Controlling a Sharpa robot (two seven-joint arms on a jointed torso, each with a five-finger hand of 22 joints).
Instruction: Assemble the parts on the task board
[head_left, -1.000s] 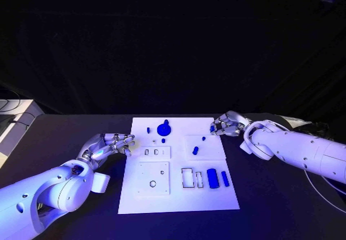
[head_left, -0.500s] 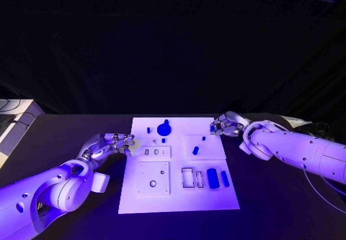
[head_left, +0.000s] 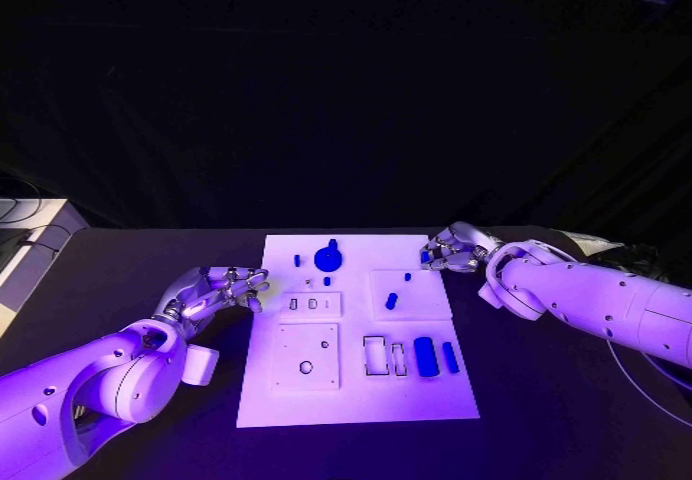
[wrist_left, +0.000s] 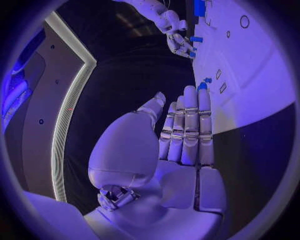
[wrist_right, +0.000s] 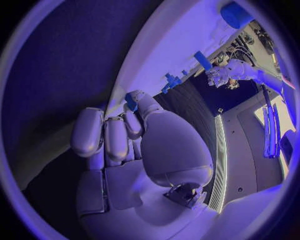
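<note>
Right hand (head_left: 456, 250) at the task board (head_left: 358, 400) edge, fingers pinching a small blue part (wrist_right: 131, 100); left hand (head_left: 224, 288) empty, fingers apart.

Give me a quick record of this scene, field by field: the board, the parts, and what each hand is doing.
board: white board mid-table
parts: blue pieces on the board, a round part at the far end, a long part at the near right
left hand: at the board's left edge, fingers straight, holds nothing
right hand: at the board's far right corner, pinches a small blue part
</note>
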